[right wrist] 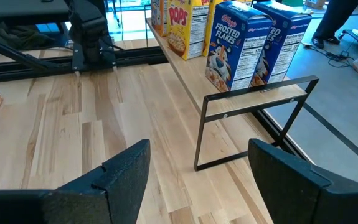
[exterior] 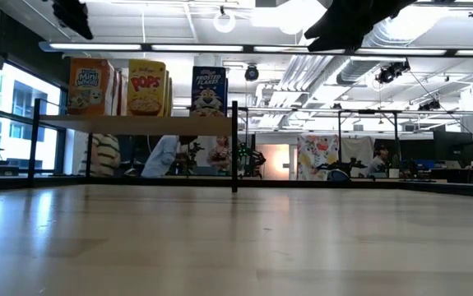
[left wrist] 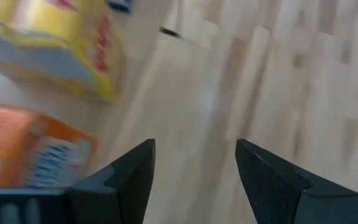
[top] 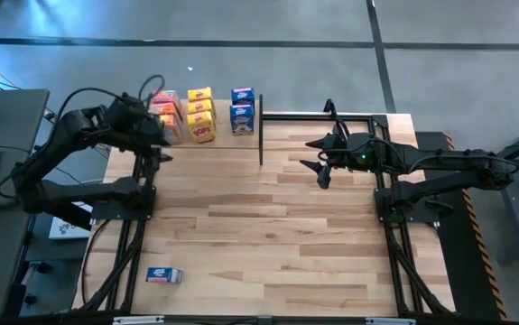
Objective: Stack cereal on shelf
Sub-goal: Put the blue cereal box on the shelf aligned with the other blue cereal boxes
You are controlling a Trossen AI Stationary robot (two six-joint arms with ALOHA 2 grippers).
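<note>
Up on the shelf (top: 241, 137), that's where the action is: orange-red boxes (top: 166, 113), yellow boxes (top: 200, 115) and blue boxes (top: 243, 109) stand in three short rows across the board. From table level you can read them, Mini-Wheats, Pops, Frosted Flakes, upright side by side, and people show in the room behind the shelf.

Left gripper (top: 155, 135) is hovering right at the shelf's orange-red end, just in front of those boxes, fingers (left wrist: 132, 177) parted with nothing between them. Its own camera catches an orange box and a yellow one just beyond the fingertips.

Right gripper (top: 320, 155) hangs over the tabletop (top: 268, 235) off the shelf's blue end, clear of the black post frame (right wrist: 253, 118), spread wide and empty.

And one straggler: a lone blue box (top: 163, 275) lies flat on the tabletop, well away from the shelf, near the front edge on the left arm's side.
</note>
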